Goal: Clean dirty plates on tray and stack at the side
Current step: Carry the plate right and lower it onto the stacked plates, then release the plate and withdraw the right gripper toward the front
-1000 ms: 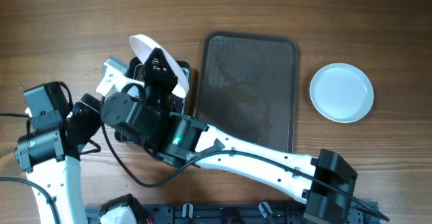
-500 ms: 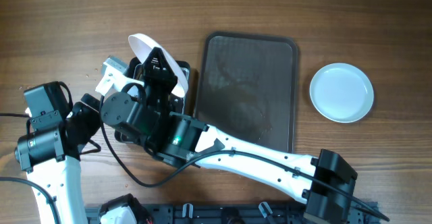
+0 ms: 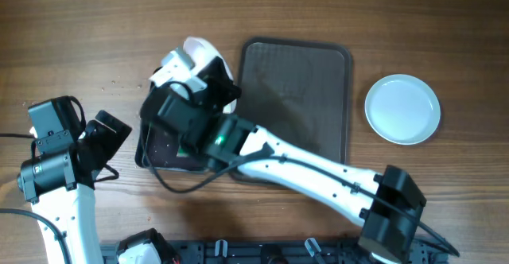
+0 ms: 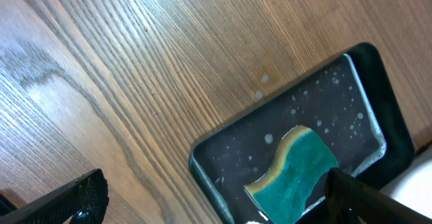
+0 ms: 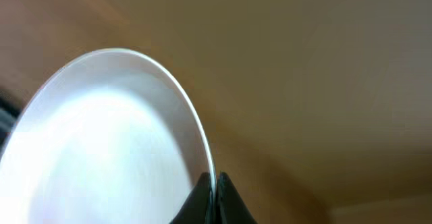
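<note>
Because the right gripper (image 5: 212, 187) has its fingers closed thin on the rim of a white plate (image 5: 115, 136), the hold looks slight. The plate reads as stiff, smooth and probably light (whether plastic or ceramic I cannot tell). It would likely slip or swing if tipped quickly, so a deeper bite across the rim seems the safer place to grip.

The plate hangs tilted in the air, just left of the large dark tray (image 3: 294, 73) and over the far end of the small black tray (image 4: 317, 109). That small tray holds a green sponge (image 4: 297, 166). The left gripper (image 4: 216, 200) is spread wide and holds nothing, near the small tray.

There are two plates, the second plate (image 3: 402, 109) lying flat on the table (image 3: 79, 25) well to the right. There are also two trays and one sponge.
</note>
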### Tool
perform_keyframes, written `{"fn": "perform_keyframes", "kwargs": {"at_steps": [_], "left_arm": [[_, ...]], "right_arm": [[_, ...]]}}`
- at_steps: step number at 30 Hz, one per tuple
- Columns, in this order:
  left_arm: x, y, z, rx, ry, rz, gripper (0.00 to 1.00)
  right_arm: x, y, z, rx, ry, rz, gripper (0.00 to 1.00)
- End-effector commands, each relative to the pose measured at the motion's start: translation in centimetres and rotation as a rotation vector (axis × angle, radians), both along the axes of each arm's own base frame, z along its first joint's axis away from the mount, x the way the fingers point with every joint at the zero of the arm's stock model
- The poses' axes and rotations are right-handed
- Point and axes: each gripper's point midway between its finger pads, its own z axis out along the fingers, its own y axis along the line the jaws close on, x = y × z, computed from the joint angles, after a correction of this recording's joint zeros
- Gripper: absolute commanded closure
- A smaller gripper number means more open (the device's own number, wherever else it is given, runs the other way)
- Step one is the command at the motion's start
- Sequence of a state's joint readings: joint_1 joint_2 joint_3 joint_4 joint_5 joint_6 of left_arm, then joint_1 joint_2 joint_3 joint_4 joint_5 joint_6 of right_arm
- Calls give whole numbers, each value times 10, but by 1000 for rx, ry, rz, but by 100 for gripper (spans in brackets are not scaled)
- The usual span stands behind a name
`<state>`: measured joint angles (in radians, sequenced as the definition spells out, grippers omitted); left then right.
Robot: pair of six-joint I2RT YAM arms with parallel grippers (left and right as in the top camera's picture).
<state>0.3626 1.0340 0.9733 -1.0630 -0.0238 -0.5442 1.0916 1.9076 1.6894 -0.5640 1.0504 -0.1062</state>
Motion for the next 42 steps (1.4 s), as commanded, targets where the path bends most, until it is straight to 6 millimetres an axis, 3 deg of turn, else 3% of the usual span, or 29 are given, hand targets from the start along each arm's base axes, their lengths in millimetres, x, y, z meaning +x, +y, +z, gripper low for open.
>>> {"fn": "perform_keyframes", "kwargs": {"at_steps": [1, 4, 9, 12, 14, 16, 20, 23, 26, 30, 33, 35, 41, 42], "left_arm": [[1, 0, 6, -11, -27, 14, 0], [1, 0, 6, -11, -27, 14, 0], [1, 0, 6, -11, -27, 14, 0], [1, 0, 6, -11, -27, 14, 0], [1, 0, 6, -11, -27, 14, 0], [1, 0, 6, -11, -27, 14, 0], [1, 0, 6, -11, -27, 14, 0], [1, 0, 6, -11, -27, 14, 0], [1, 0, 6, -11, -27, 14, 0], [1, 0, 6, -11, -27, 14, 0], [1, 0, 6, -11, -27, 14, 0], [1, 0, 6, -11, -27, 14, 0], [1, 0, 6, -11, -27, 14, 0], [1, 0, 6, -11, -27, 14, 0]], "right_arm": [[-1, 3, -15, 442, 257, 1, 96], [0, -8, -17, 623, 437, -1, 96], [17, -51, 28, 958, 600, 20, 96], [30, -102, 64, 1111, 615, 36, 96], [36, -140, 75, 1167, 600, -6, 96], [43, -192, 75, 1213, 570, -135, 96], [42, -297, 44, 1215, 553, -433, 96], [33, -362, 13, 1217, 542, -611, 95], [15, -425, -28, 1240, 530, -806, 96], [-19, -487, -91, 1282, 524, -1028, 96], [-46, -507, -135, 1341, 548, -1135, 96], [-58, -510, -156, 1351, 564, -1168, 96], [-72, -513, -191, 1291, 560, -1211, 96], [-72, -513, -191, 1292, 559, -1207, 90]]}}
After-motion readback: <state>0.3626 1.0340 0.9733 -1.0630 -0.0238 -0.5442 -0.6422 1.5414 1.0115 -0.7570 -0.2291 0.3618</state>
